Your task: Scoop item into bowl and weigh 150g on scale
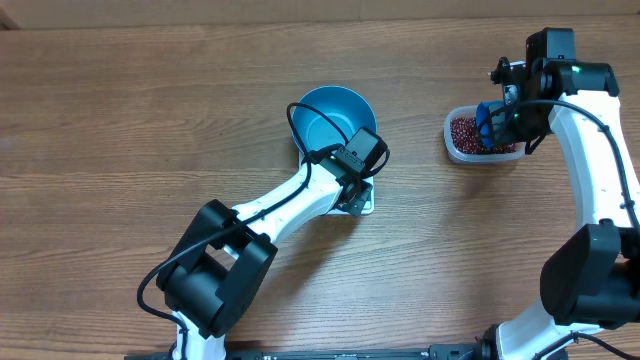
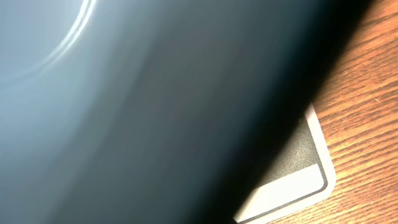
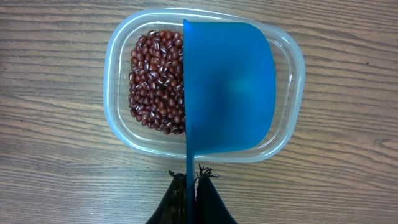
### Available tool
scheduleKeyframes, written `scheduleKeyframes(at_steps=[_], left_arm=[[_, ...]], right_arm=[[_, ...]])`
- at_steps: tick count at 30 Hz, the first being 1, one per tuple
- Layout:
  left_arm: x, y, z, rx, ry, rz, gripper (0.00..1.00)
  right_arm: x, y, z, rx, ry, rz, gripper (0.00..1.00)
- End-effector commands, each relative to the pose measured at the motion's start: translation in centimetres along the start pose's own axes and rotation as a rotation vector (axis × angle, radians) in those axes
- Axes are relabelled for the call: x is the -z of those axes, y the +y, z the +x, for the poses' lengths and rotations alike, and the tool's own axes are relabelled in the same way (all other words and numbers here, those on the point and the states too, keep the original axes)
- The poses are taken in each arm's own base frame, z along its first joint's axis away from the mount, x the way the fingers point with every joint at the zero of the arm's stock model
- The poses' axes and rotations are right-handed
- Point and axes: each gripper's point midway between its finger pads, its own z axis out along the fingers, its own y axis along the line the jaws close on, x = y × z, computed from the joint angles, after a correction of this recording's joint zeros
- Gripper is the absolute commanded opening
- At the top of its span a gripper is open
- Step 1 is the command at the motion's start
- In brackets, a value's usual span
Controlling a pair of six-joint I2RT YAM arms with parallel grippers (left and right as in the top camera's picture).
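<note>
Beans (image 3: 155,81): all in clear tub (image 3: 115,118), at right side of table (image 1: 120,120), well apart from bowl. None in bowl as far as I see.
Scoop (image 3: 230,87): over the tub, turned on its edge, looks empty; hides approx. half of the tub.
Right pincer (image 3: 188,193): closed tight on scoop handle.
Bowl (image 1: 330,112): mid table, seems to sit on scale (image 2: 298,180); only a corner of scale shows.
Left pincer (image 1: 350,165): closed, at near side of bowl and scale; if it pinches the rim or is only at front of scale, cannot tell.
Step (my guess): first dip into beans not yet done.
Risk 1: thin handle can turn btw the fingers under load, so beans spill on the way.
Risk 2: light tub can slide or tip when scoop pushes in; nothing holds it.
Risk 3: left arm, if it bears on bowl or scale, gives false reading.
Risk 4: too full scoops, easy to pass target weight.
</note>
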Motion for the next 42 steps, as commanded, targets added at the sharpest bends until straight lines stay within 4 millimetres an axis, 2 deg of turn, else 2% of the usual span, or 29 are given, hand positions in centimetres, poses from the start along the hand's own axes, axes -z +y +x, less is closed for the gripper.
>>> scheduleKeyframes(at_steps=[1,13,20,27,32,37,42], left_arm=[[-2.3,0.6,1.8,0.002,0.074,-0.030,0.04],[-0.6,0.6,-0.6,0.012,0.036,-0.028,0.04],[2.0,0.4,-2.6,0.014,0.030,-0.026,0.04],[4.9,0.1,-4.1,0.015,0.031,-0.017,0.04],[7.2,-0.7,-4.9,0.015,0.038,0.034,0.04],[10.2,-1.1,-6.1,0.018,0.022,0.059,0.04],[13.6,-0.3,-8.0,0.035,-0.029,0.057,0.04]], right_arm=[[0.3,0.2,-0.2,-0.003,-0.014,-0.006,0.04],[0.3,0.1,-0.3,-0.003,-0.018,-0.005,0.04],[0.3,0.1,-0.3,-0.003,-0.018,-0.005,0.04],[0.3,0.2,-0.3,-0.003,-0.018,-0.005,0.04],[0.3,0.2,-0.3,-0.003,-0.017,-0.005,0.04],[0.3,0.2,-0.3,-0.003,-0.017,-0.005,0.04],[0.3,0.2,-0.3,-0.004,-0.017,-0.005,0.04]])
